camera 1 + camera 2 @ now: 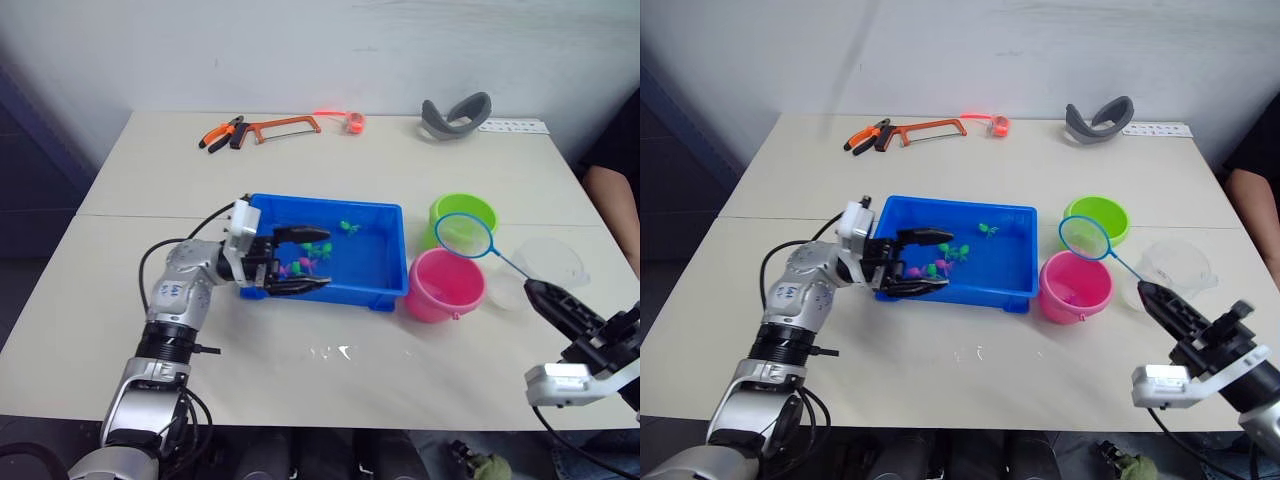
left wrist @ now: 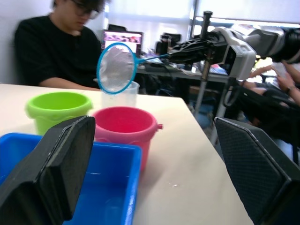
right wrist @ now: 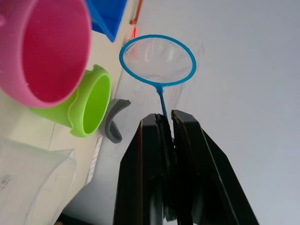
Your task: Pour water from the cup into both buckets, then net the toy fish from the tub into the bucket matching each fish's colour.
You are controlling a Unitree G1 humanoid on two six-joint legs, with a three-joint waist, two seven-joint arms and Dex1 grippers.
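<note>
Pale counter point(image 1: 300, 370). Blue tub point(image 1: 385, 282) sits near its middle, shallow water inside, with small green and pink fish point(image 1: 318, 250) scattered toward the tub's left-centre and one green fish point(image 1: 349, 227) nearer the far wall.

Left pincer point(image 1: 310, 260) reaches over the tub's left rim, fingers spread wide apart, one above the fish cluster and one toward the near wall. Nothing between them; released. Whether the tips touch the water cannot be told.

Right of the tub, two buckets. Pink bucket point(image 1: 445, 285) stands just beside the tub's right end, upright. Green bucket point(image 1: 463, 213) stands behind it, also upright and close to it. Clear cup point(image 1: 548, 262) stands upright to the right of both buckets, near the counter's right edge.

Right pincer point(image 1: 548, 300) is clenched on the stick of the net point(image 1: 464, 235), fingers pressed together around it. The blue hoop hangs in the air above the gap between the green and pink buckets, mesh empty, handle slanting back down to the pincer.

Far edge of counter: orange-handled pliers point(image 1: 222, 133), a hacksaw point(image 1: 285, 126), a small orange-red tape roll point(image 1: 354, 123), a grey curved object point(image 1: 455, 115).

A person in a black top point(image 2: 51, 51) sits beyond the counter's right side, an arm showing at the edge.
</note>
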